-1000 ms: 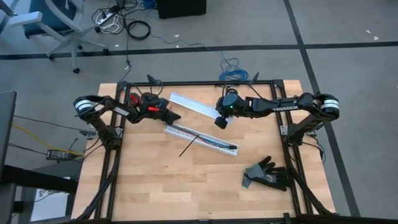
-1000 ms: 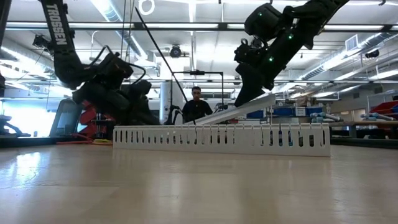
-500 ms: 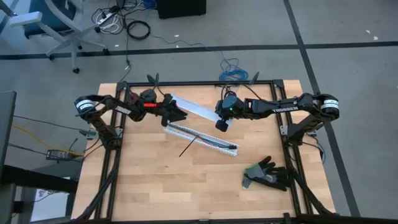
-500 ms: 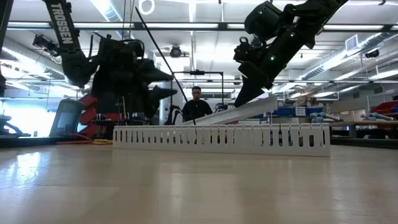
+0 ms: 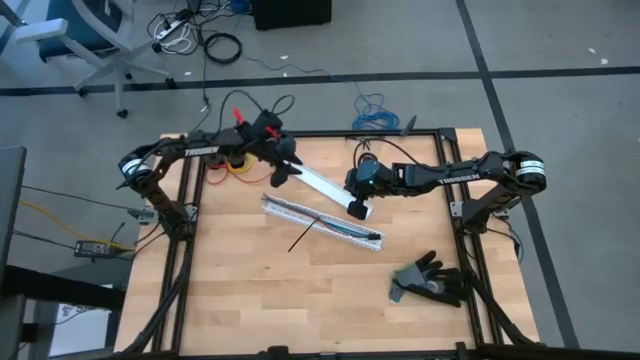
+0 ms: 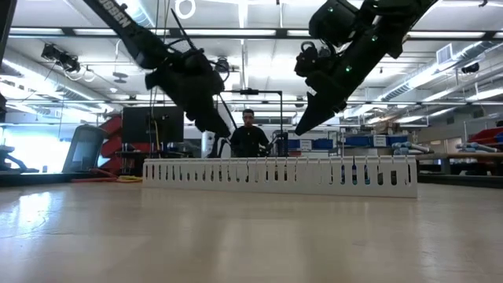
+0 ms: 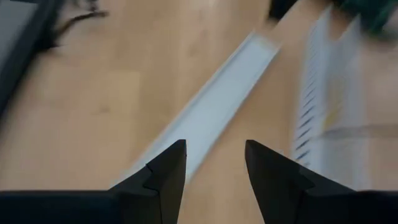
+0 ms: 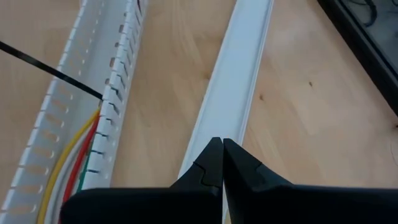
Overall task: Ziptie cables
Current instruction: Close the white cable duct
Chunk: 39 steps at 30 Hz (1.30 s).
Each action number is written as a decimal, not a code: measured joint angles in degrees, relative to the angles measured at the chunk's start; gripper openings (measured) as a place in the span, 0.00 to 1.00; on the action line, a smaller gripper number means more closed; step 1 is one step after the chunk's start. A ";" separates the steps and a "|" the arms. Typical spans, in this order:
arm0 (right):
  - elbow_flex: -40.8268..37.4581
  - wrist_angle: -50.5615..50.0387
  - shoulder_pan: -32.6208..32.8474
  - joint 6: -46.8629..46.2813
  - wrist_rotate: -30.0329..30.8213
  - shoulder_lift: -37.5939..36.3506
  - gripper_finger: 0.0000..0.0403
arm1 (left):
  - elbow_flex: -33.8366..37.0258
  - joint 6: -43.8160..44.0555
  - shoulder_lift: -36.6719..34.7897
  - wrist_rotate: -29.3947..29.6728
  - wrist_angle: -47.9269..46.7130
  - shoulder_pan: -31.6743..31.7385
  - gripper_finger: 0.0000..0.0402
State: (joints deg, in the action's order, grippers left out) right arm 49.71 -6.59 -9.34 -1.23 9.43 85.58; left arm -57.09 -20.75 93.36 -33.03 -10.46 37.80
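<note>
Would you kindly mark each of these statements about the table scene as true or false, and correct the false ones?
1. The left gripper has its fingers apart, with nothing between them. True.
2. The black glove lies inside the slotted duct. False: it lies on the table, apart from the slotted duct, toward the right arm's side.
3. The ziptie reaches into the slotted duct through its side. True.
4. The right gripper is wide open. False: its fingers are shut, just above the end of the flat white cover.
5. The cables lie loose on the bare wood. False: they lie inside the slotted duct.
</note>
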 joint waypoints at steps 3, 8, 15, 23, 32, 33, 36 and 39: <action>0.00 -0.52 -0.03 -0.02 0.00 0.00 0.00 | -4.41 -9.54 0.00 5.84 -7.12 -0.02 0.43; -1.49 0.51 -0.90 -0.10 0.00 0.00 0.00 | -8.08 -16.29 2.02 10.37 -11.85 0.41 0.43; -5.91 3.82 -4.80 -4.79 -3.29 0.57 0.01 | -11.66 -19.15 10.21 11.15 -12.30 1.72 0.43; -7.95 4.25 -6.61 -9.57 -11.27 1.73 0.17 | -14.11 -19.60 12.20 11.73 -15.39 1.97 0.41; -7.69 5.65 -5.69 -5.63 -8.77 9.78 0.29 | -14.11 -19.56 11.98 11.77 -15.19 1.82 0.41; -7.62 5.67 -5.66 -5.97 -7.65 10.70 0.29 | -14.11 -19.54 11.98 11.77 -15.19 1.82 0.41; -7.50 5.96 -5.64 -8.28 -5.30 12.51 0.28 | -14.11 -19.29 11.98 11.77 -15.29 1.37 0.41; -7.54 5.76 -5.62 -7.97 -5.09 12.76 0.22 | -14.11 -19.55 11.98 11.81 -15.19 0.74 0.41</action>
State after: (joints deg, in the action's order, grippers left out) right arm 42.18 -0.83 -14.96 -9.21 4.34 98.35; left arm -71.20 -40.30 105.34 -21.22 -25.66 38.53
